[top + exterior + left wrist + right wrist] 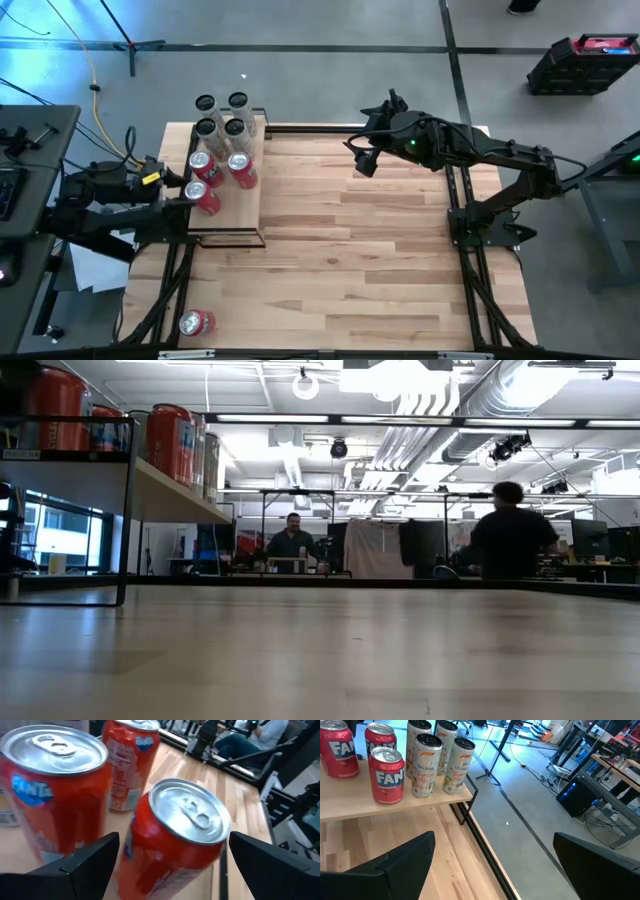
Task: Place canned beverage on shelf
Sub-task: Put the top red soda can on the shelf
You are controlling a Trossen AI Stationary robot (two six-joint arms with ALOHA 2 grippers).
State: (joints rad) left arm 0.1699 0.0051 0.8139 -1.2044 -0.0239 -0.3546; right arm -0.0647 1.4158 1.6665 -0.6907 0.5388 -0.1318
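Left gripper (190,192): positioned at the 9 o'clock edge of the table, over the near end of the shelf (250,215). Fingers stand spread wide on either side of a red can (205,197). The left wrist view shows no clear gap between the right-hand finger and the can wall, and the can sits tilted. Judgement: released, not gripping; whether the can has fully settled on the board cannot be confirmed.

Shelf: pale-wood board in a thin black frame, at roughly 10 o'clock on the table. Beyond the tilted can it carries two more red cans (240,170), upright, and four tall pale cans (234,127) clustered at the far end. All stand close together.

Spare red can (196,323): standing upright on the tabletop at about 7 o'clock, well apart from the shelf. Judgement: this is the next item to place.

Handling, judged: a thin-walled aluminium can, stiff if full, smooth and liable to slip. A light squeeze across the mid-body, fingers square to the wall, is preferable; a rim grip would be insecure. It must be kept upright as it is set down, and space between neighbours is tight.

Right gripper (362,155): idle above the table near 1 o'clock, fingers apart, holding nothing, facing the shelf.
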